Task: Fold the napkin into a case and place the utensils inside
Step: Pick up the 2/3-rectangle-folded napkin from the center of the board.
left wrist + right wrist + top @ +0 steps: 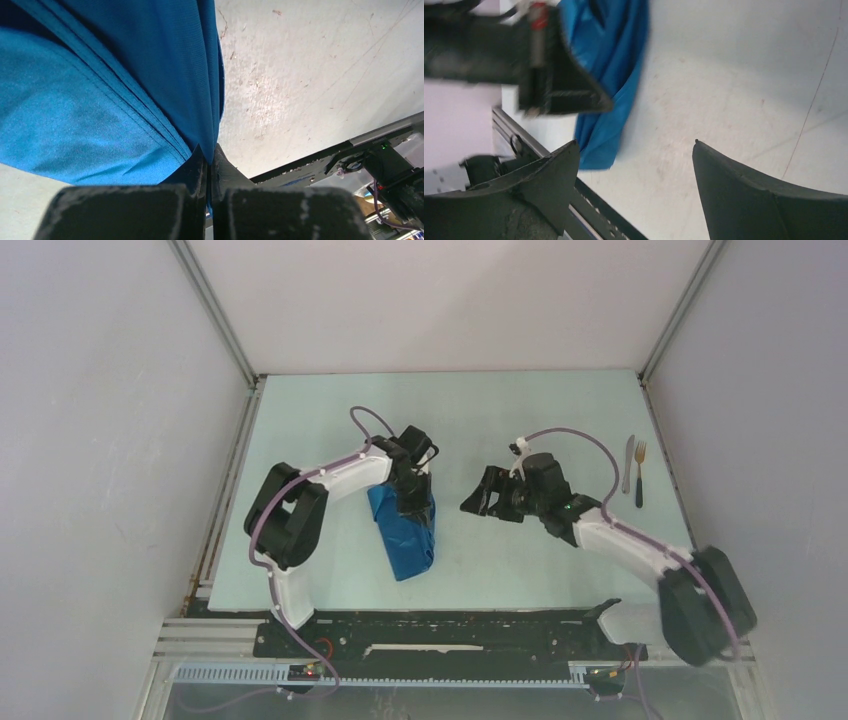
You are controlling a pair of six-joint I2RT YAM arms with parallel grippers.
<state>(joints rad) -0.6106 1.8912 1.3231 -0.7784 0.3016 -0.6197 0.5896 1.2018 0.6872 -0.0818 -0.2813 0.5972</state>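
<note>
The blue napkin (407,535) lies as a narrow folded bundle on the table left of centre, filling about the left half of the left wrist view (100,85). My left gripper (413,502) sits over its far end, shut on the cloth's edge (212,150). My right gripper (478,502) hangs a short way to the right of the napkin, open and empty (636,145), and sees the napkin (609,100) beyond its fingers. The silvery knife (627,464) and the dark-handled fork (639,473) lie side by side near the table's right edge.
The pale table (500,420) is walled by white panels left, back and right. A black rail (450,630) with the arm bases runs along the near edge. My left arm's links (524,55) cross the top left of the right wrist view.
</note>
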